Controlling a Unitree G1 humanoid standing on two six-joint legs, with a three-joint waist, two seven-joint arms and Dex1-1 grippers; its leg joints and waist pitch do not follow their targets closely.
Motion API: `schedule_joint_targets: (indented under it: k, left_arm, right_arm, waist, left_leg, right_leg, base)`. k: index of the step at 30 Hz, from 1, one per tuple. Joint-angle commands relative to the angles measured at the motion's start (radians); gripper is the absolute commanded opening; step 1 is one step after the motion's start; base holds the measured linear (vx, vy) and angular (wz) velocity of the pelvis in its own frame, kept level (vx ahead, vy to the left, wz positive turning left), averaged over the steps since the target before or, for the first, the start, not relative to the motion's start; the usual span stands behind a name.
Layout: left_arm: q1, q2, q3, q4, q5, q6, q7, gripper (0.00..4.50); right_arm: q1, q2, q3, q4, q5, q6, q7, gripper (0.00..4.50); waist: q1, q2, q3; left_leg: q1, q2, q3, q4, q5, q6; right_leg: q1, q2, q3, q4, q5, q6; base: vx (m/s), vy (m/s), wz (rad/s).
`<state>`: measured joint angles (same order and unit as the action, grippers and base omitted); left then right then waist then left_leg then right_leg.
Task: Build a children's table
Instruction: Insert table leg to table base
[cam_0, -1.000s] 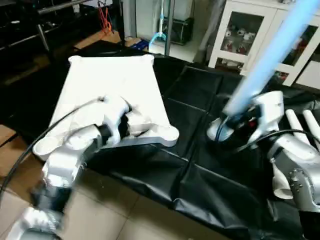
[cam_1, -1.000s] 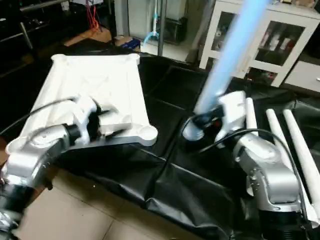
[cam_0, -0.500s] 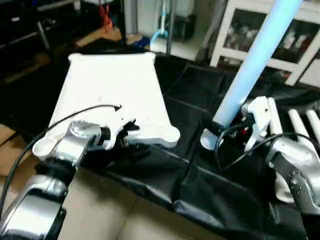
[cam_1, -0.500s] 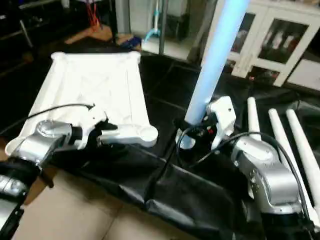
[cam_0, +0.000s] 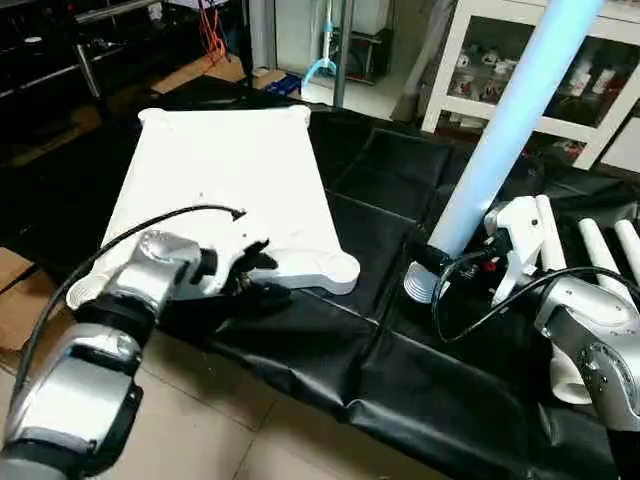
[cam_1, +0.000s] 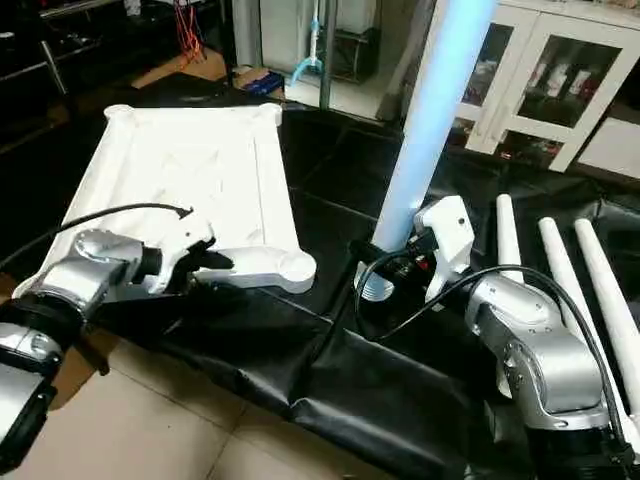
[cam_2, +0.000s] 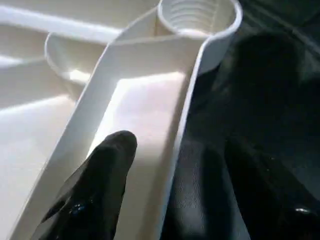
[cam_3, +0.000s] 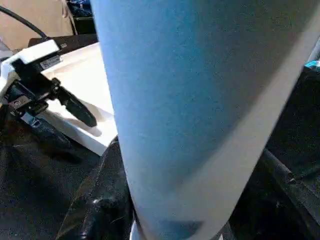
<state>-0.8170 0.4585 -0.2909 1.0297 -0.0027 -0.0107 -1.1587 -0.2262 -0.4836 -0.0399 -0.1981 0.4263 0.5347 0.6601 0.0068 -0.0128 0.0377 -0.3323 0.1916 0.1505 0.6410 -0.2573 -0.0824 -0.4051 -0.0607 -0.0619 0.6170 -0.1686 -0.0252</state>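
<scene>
1. On the left, the white table top (cam_0: 225, 190) lies underside up on the black sheet (cam_0: 390, 340) covering the work table.
2. Left hand (cam_1: 205, 263): fingers spread, straddling the top's near rim; one black finger (cam_2: 95, 195) rests inside the ribbed channel, the other outside over the sheet.
3. Threaded corner socket (cam_2: 197, 15): just beyond the left hand along that rim.
4. Right hand (cam_0: 440, 262): pinching a long white leg (cam_0: 510, 120) near its threaded lower end, the leg held nearly upright, tilted slightly.
5. Spare legs (cam_1: 575, 290): lying side by side on the sheet, right of the right arm.
6. White glass-door cabinet (cam_1: 545, 70): behind the sheet.
</scene>
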Motion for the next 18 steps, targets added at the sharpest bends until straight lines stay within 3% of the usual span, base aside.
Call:
schedule_joint_targets:
  k: [1, 7, 11, 18]
  left_arm:
    - [-0.02, 0.005, -0.003, 0.032, 0.03, -0.041, -0.016, 2.87]
    - [-0.021, -0.013, -0.012, 0.057, 0.055, -0.081, 0.006, 2.42]
    - [-0.034, -0.03, -0.014, 0.088, 0.076, -0.114, 0.039, 2.05]
    - [-0.046, -0.063, 0.001, 0.096, 0.067, -0.121, -0.002, 1.56]
  right_arm:
    - [-0.005, -0.009, -0.017, -0.028, 0.008, 0.0, 0.0, 1.89]
    - [-0.013, -0.005, -0.013, -0.021, 0.007, -0.001, 0.002, 1.89]
    - [-0.016, -0.005, -0.012, -0.02, 0.007, -0.003, 0.001, 1.89]
    - [-0.007, -0.003, -0.013, -0.03, 0.008, -0.001, -0.003, 1.89]
  waist:
    - [0.004, 0.003, -0.064]
    - [0.006, 0.008, -0.063]
    - [0.009, 0.006, -0.063]
    - [0.016, 0.011, -0.064]
  left_leg:
    - [-0.01, 0.028, 0.0, -0.082, -0.01, 0.056]
    - [-0.008, 0.031, 0.0, -0.084, -0.019, 0.048]
    - [-0.009, 0.03, 0.001, -0.083, -0.019, 0.051]
    - [-0.006, 0.032, 0.001, -0.084, -0.018, 0.047]
  right_leg:
    - [0.075, -0.073, 0.051, -0.053, -0.044, -0.275]
    - [0.073, -0.076, 0.052, -0.053, -0.054, -0.278]
    - [0.074, -0.075, 0.052, -0.055, -0.052, -0.277]
    - [0.072, -0.076, 0.053, -0.053, -0.034, -0.283]
  base:
    - [0.0, 0.0, 0.0]
    - [0.0, 0.0, 0.0]
    - [0.0, 0.0, 0.0]
    - [0.0, 0.0, 0.0]
